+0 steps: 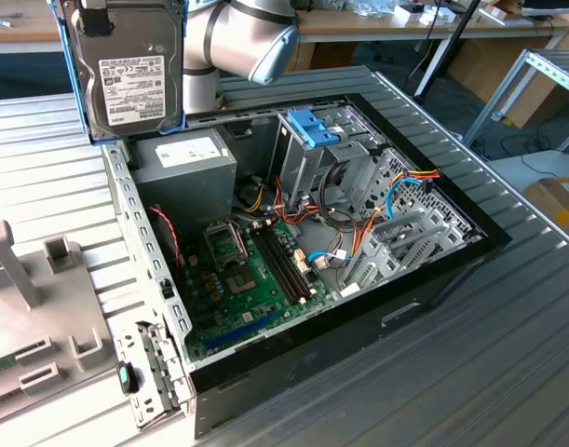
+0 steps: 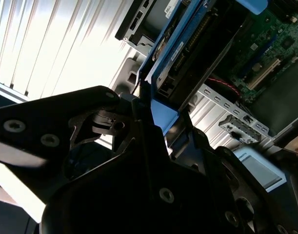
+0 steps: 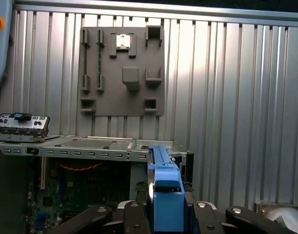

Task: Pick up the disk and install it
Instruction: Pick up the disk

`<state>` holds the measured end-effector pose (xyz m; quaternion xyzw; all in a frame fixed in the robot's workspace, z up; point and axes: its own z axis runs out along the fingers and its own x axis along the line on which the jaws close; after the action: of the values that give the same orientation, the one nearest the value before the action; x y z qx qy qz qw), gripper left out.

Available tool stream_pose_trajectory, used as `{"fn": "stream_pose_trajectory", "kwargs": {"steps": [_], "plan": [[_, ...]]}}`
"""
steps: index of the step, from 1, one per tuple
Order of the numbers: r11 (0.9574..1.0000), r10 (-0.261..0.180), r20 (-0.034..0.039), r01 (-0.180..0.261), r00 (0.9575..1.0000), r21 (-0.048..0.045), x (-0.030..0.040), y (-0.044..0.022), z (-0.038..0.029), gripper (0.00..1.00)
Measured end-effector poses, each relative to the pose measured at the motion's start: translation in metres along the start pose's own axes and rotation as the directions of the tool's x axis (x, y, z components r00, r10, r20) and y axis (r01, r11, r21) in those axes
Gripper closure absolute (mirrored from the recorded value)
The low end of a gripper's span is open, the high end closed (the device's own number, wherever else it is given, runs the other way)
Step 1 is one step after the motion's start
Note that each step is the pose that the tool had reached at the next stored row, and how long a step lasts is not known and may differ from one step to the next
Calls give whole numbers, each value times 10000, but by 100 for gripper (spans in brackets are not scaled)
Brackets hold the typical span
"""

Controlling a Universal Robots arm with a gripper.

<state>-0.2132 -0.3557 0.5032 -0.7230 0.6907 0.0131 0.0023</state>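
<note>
The disk [image 1: 126, 70] is a flat grey-metal drive with a white printed label on its face and a light-blue rail frame [image 3: 166, 195] along its edges. It stands upright, lifted in the air, at eleven o'clock in the exterior view. Its label faces that camera, and in the first wrist view it is seen edge-on.

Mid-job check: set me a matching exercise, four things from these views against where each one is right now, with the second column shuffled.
Things
1. the disk
2. power-supply box
3. blue-tabbed drive cage
4. grey fixture tray

Places
A. standing upright inside the computer case, wires around it
B. on the ribbed table outside the case, at the exterior view's left
C. clamped in the hand, lifted clear of the case
D. lying in a corner of the case, white label up

Pairs: 1-C, 2-D, 3-A, 4-B
</note>
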Motion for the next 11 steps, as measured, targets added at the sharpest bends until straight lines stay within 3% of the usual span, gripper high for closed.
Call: {"fn": "stream_pose_trajectory", "kwargs": {"steps": [3,7,11], "plan": [[10000,0,0,0,10000,0,3,-92,-2,63],[10000,0,0,0,10000,0,5,-165,-3,63],[10000,0,0,0,10000,0,10,-308,-5,63]]}}
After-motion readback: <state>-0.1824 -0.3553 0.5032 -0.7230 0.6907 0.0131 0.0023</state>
